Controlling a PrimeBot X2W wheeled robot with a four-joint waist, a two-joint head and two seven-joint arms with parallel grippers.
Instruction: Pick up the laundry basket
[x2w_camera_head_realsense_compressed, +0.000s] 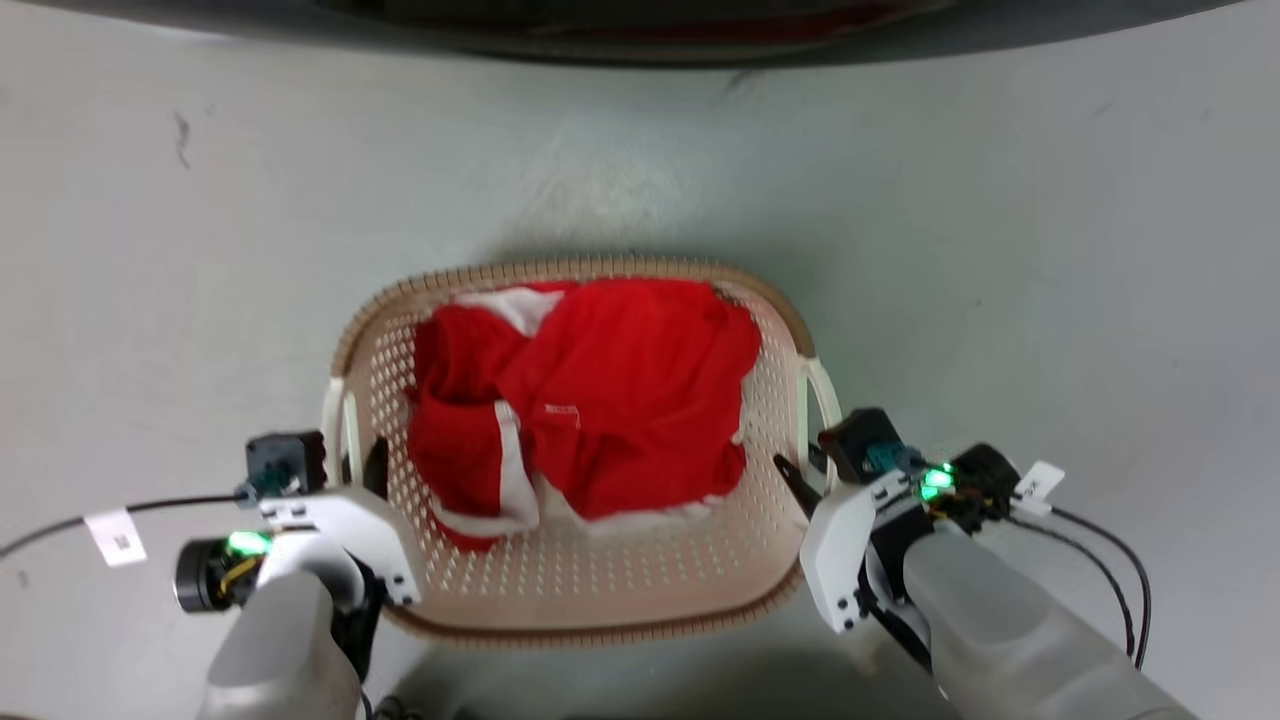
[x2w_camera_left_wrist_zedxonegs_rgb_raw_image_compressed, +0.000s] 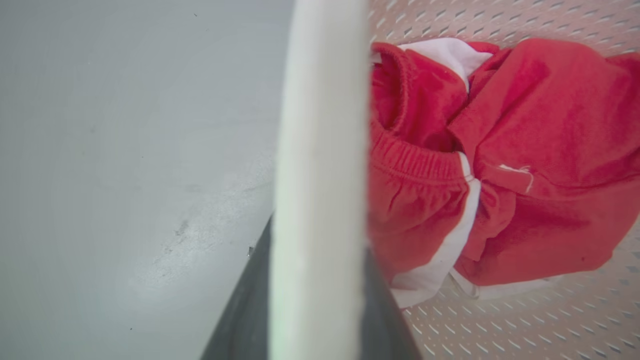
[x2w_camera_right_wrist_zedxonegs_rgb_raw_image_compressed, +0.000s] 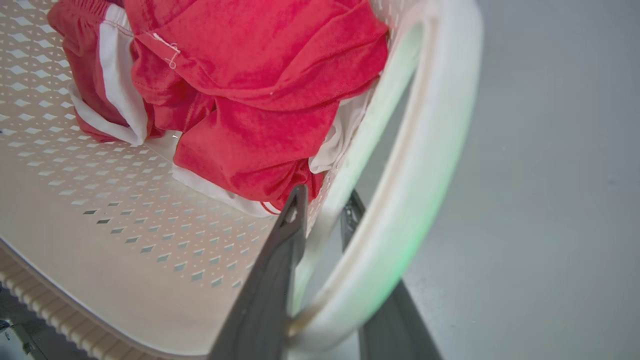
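The laundry basket (x2w_camera_head_realsense_compressed: 600, 590), cream perforated plastic with a brown woven rim, stands on the grey floor holding crumpled red clothes (x2w_camera_head_realsense_compressed: 590, 410). My left gripper (x2w_camera_head_realsense_compressed: 355, 465) sits at the basket's left side. In the left wrist view its dark fingers (x2w_camera_left_wrist_zedxonegs_rgb_raw_image_compressed: 240, 320) press both sides of the white left handle (x2w_camera_left_wrist_zedxonegs_rgb_raw_image_compressed: 320, 150). My right gripper (x2w_camera_head_realsense_compressed: 810, 470) is at the right side handle (x2w_camera_head_realsense_compressed: 822, 395). One finger (x2w_camera_right_wrist_zedxonegs_rgb_raw_image_compressed: 280, 260) is inside the wall, the other is outside, and the handle (x2w_camera_right_wrist_zedxonegs_rgb_raw_image_compressed: 425, 175) runs between them.
A dark rounded body (x2w_camera_head_realsense_compressed: 640, 30) crosses the far edge of the head view. Bare grey floor (x2w_camera_head_realsense_compressed: 1050, 250) lies around the basket. Cables (x2w_camera_head_realsense_compressed: 1110, 560) with white tags trail from both wrists.
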